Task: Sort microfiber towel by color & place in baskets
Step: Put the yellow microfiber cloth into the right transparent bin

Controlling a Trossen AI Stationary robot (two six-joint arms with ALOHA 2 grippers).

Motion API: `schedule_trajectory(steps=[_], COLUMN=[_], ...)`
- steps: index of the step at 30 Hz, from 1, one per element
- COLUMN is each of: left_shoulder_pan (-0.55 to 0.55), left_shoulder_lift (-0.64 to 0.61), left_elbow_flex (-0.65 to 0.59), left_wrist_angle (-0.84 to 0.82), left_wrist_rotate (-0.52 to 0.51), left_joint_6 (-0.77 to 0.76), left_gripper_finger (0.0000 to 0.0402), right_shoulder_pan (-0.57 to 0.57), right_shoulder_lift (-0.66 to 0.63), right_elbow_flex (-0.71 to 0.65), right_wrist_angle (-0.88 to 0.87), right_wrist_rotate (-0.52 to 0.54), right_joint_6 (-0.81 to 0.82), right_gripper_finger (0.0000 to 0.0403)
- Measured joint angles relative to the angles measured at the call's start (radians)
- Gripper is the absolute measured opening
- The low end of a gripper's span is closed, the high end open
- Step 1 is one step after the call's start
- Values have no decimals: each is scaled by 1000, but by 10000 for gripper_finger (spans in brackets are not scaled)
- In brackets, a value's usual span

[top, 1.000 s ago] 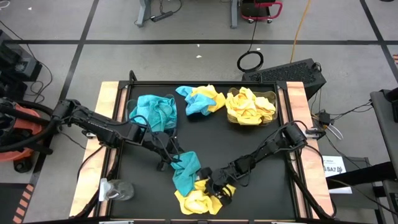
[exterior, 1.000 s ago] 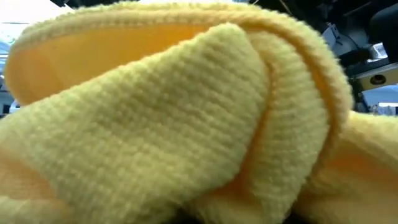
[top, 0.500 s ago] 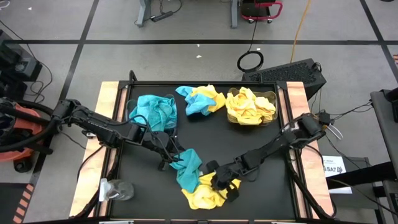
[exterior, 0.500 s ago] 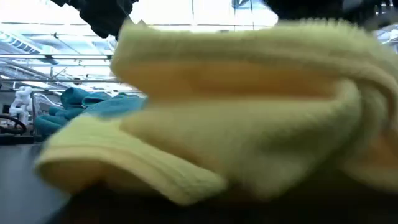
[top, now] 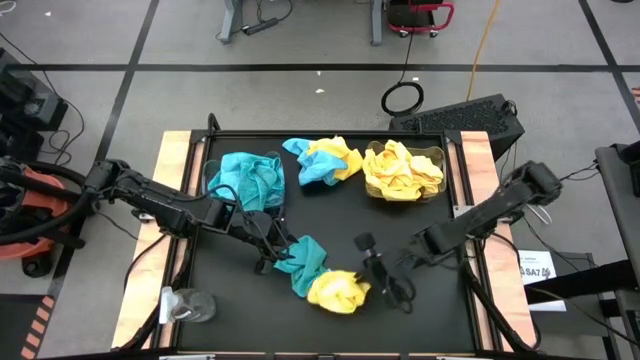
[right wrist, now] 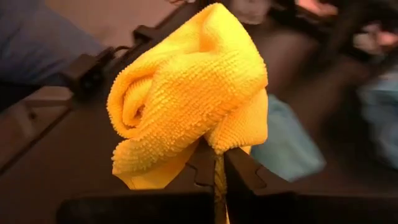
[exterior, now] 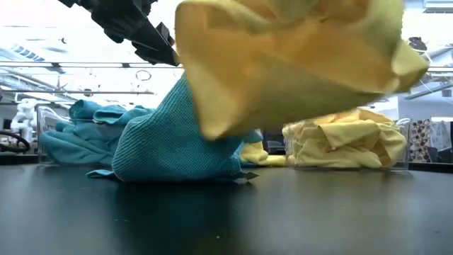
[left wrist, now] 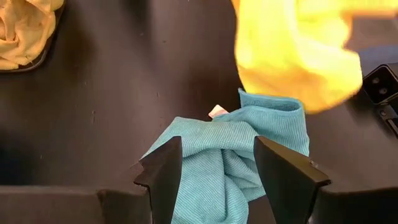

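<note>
High view: a bunched yellow microfiber towel (top: 338, 291) hangs pinched in the right gripper (top: 372, 278), lower centre of frame.

It is clear of the crumpled teal microfiber towel (top: 306, 262) that the left gripper (top: 277, 255) straddles with fingers spread, so the lift doesn't drag teal along. The yellow bundle's long axis runs left-right; its clear plastic basket of yellow cloths (top: 403, 170) sits upper right.

You have open black table (top: 420, 225) between the right tool (top: 372, 288) and the yellow-filled basket (top: 403, 170). Toward the teal-filled basket (top: 246, 178), the left tool (top: 275, 262) and the teal towel (top: 305, 262) block your way. The mixed towel heap (top: 322, 160) crowds the gap between both baskets.
</note>
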Motion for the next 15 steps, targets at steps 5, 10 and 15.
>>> schedule_trajectory(steps=[5,10,15], left_shoulder_pan=[0,0,-1], left_shoulder_lift=[0,0,0], left_elbow_flex=[0,0,0], left_wrist_angle=[0,0,0], left_wrist_rotate=[0,0,0], left_joint_6=[1,1,2], left_gripper_finger=[206,206,206], right_shoulder_pan=[6,6,6], right_shoulder_lift=[-125,-241,-346], right_elbow_flex=[0,0,0], right_wrist_angle=[-123,-267,-416], right_wrist_rotate=[171,380,561], right_joint_6=[0,28,95], right_gripper_finger=[0,0,0])
